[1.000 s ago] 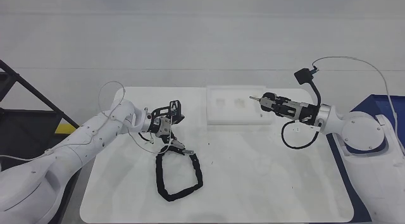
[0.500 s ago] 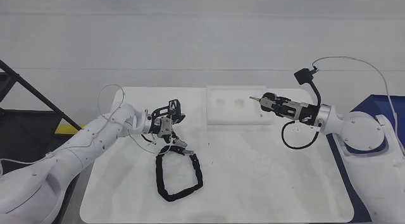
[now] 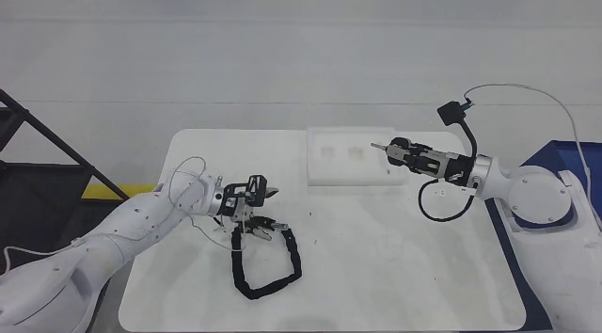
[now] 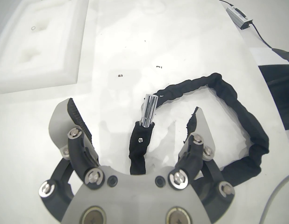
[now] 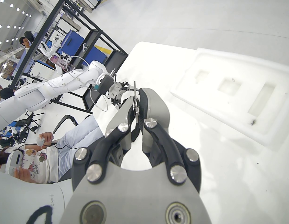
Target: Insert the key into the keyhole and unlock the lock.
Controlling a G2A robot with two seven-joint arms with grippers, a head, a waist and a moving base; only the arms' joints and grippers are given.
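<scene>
Toward the left of the top view, your left end effector [image 3: 252,218] sits low over the white surface [image 3: 395,277]. It is released, its two fingers [image 4: 61,117] spread wide and gripping nothing. One end of the lock [image 3: 268,260] lies between them. That lock is a chain in a black fabric sleeve, lying flat as a closed loop in the lower middle of the frame, just below and to the right of the end effector. From the left wrist view you can see the sleeve's near end running up between the open fingers and touching neither. A chrome cylinder [image 4: 149,110] stands out of that end and meets the other end of the chain; whether a keyhole faces you there, I cannot tell. Further right, at the upper middle of the surface, a white foam block [image 3: 346,156] with shallow recesses lies well apart from the lock. Right again, your right end effector [image 3: 395,151] is held above the surface at the block's right edge. It is clenched on the key [image 5: 134,87], whose thin blade pokes out past the fingertips, pointing left in the top view.
</scene>
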